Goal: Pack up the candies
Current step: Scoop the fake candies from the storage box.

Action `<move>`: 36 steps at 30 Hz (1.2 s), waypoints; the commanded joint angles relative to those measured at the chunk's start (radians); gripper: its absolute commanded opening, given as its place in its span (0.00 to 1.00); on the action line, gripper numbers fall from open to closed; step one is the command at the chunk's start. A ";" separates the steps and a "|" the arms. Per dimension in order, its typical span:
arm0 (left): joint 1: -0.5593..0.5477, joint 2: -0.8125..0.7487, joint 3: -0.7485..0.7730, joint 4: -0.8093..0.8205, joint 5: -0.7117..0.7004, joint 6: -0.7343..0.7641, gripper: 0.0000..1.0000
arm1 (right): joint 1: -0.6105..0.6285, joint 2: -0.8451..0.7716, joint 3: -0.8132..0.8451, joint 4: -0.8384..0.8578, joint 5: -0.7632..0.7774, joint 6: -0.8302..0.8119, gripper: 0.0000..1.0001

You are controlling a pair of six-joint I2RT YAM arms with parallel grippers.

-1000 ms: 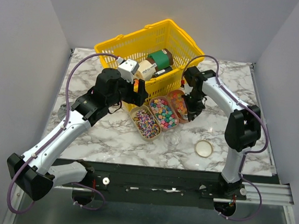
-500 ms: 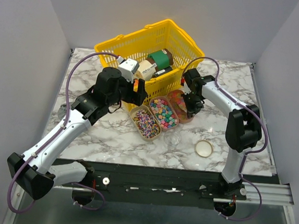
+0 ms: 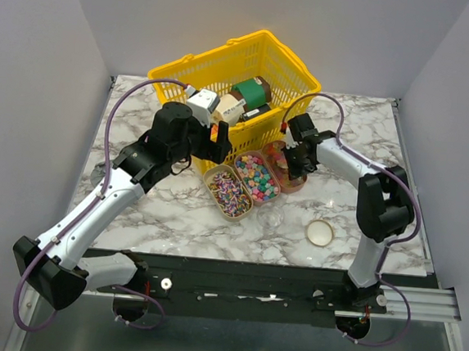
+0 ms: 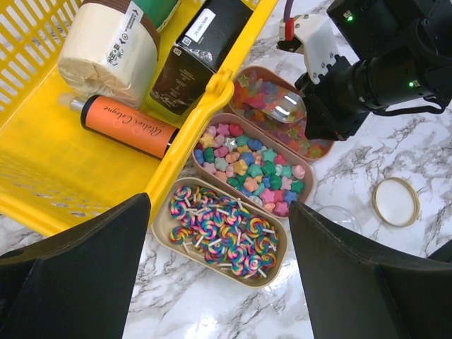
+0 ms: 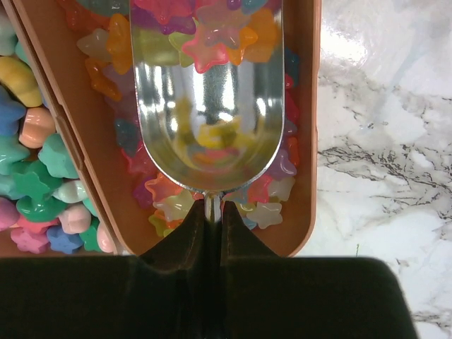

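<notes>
The right gripper [image 5: 212, 215] has its jaws closed on the thin handle of a metal scoop [image 5: 205, 120]. Its bowl lies low in the tray [image 5: 305, 141] nearest the right edge, gathering jelly star candies [image 5: 212, 35]. The trays sit mid-tabletop, just beside the yellow basket [image 3: 228, 60]. The left gripper [image 4: 219, 219] hovers above with jaws wide apart and empty, probably only to watch.

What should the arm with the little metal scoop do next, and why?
Probably push the scoop a little deeper into the jelly stars. The right tool grips its handle and the bowl sits in the brown tray, but only a few stars lie at its tip; most of it is bare.
</notes>
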 commanded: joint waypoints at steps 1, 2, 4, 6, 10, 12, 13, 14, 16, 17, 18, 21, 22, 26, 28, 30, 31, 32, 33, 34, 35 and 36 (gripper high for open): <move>0.005 0.008 0.039 -0.021 -0.025 0.006 0.91 | 0.002 -0.057 -0.069 0.093 0.016 -0.056 0.01; 0.005 0.009 0.041 -0.019 -0.026 0.004 0.92 | 0.004 -0.071 -0.104 0.108 0.019 -0.068 0.01; 0.005 0.009 0.045 -0.018 -0.025 0.006 0.91 | 0.006 -0.108 -0.130 0.128 0.026 -0.085 0.01; 0.005 0.006 0.045 -0.016 -0.048 0.009 0.91 | 0.006 -0.131 -0.156 0.126 0.028 -0.096 0.01; 0.005 0.011 0.047 -0.016 -0.051 0.010 0.91 | 0.007 -0.197 -0.201 0.128 -0.001 -0.097 0.01; 0.005 0.011 0.044 -0.016 -0.051 0.012 0.91 | 0.012 -0.246 -0.233 0.166 -0.004 -0.094 0.01; 0.005 0.012 0.044 -0.013 -0.051 0.012 0.91 | 0.012 -0.261 -0.267 0.182 -0.010 -0.091 0.01; 0.005 0.012 0.044 -0.013 -0.050 0.009 0.91 | 0.013 -0.287 -0.282 0.195 -0.010 -0.091 0.01; 0.005 0.017 0.044 -0.011 -0.048 0.009 0.91 | 0.015 -0.303 -0.319 0.226 -0.015 -0.091 0.01; 0.005 0.019 0.044 -0.011 -0.046 0.007 0.91 | 0.016 -0.310 -0.328 0.231 -0.013 -0.086 0.01; 0.005 0.020 0.044 -0.010 -0.045 0.007 0.91 | 0.018 -0.324 -0.337 0.238 -0.015 -0.088 0.01; 0.005 0.017 0.041 -0.010 -0.045 0.007 0.91 | 0.027 -0.374 -0.377 0.257 -0.013 -0.083 0.01; 0.005 0.017 0.039 -0.010 -0.043 0.007 0.91 | 0.032 -0.390 -0.387 0.261 -0.012 -0.082 0.01; 0.006 0.016 0.033 -0.008 -0.045 0.006 0.91 | 0.041 -0.477 -0.436 0.284 -0.013 -0.063 0.01; 0.006 0.019 0.030 -0.004 -0.045 0.003 0.91 | 0.056 -0.528 -0.459 0.295 -0.010 -0.056 0.01; 0.006 0.022 0.030 0.002 -0.043 0.000 0.92 | 0.076 -0.557 -0.479 0.298 0.008 -0.037 0.01; 0.006 0.026 0.030 0.004 -0.042 -0.002 0.91 | 0.081 -0.572 -0.483 0.298 0.011 -0.030 0.01; 0.008 0.028 0.032 0.004 -0.042 -0.005 0.91 | 0.088 -0.600 -0.489 0.298 0.014 -0.024 0.01; 0.008 0.032 0.033 0.005 -0.039 -0.008 0.91 | 0.099 -0.615 -0.495 0.297 0.016 -0.023 0.01; 0.008 0.034 0.035 0.008 -0.036 -0.006 0.91 | 0.107 -0.629 -0.503 0.292 0.014 0.007 0.01; 0.008 0.034 0.035 0.011 -0.034 -0.011 0.91 | 0.113 -0.658 -0.506 0.289 0.017 0.027 0.01; 0.008 0.040 0.035 0.012 -0.034 -0.013 0.91 | 0.122 -0.674 -0.511 0.275 0.016 0.038 0.01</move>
